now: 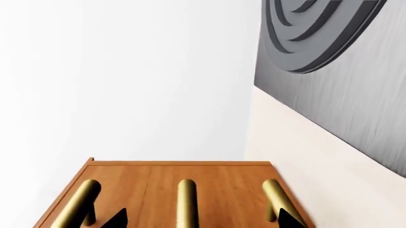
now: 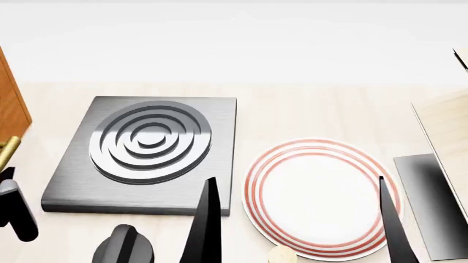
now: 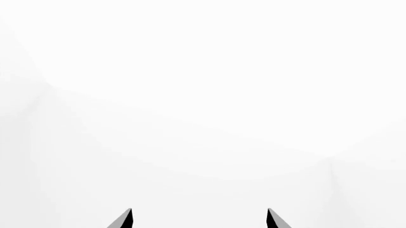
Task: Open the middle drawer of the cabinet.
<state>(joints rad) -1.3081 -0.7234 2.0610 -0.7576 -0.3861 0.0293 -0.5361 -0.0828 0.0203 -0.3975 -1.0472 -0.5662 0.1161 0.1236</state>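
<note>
Left pincer (image 1: 197,219) spread, fingertips straddling the middle brass handle (image 1: 186,202) on cabinet (image 1: 209,178) front; neighbouring handles crowd either side. Stove plate (image 2: 146,153) flanks the cabinet.

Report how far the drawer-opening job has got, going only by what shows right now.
Done: the left gripper faces the cabinet front, open, its fingertips either side of the middle drawer's handle. In hand: lining up on that bar; no grasp shows yet. Left: close on the handle and pull; all three brass handles sit level on the flat front, so the middle drawer looks shut. The right gripper is open and idle, facing blank white.
</note>
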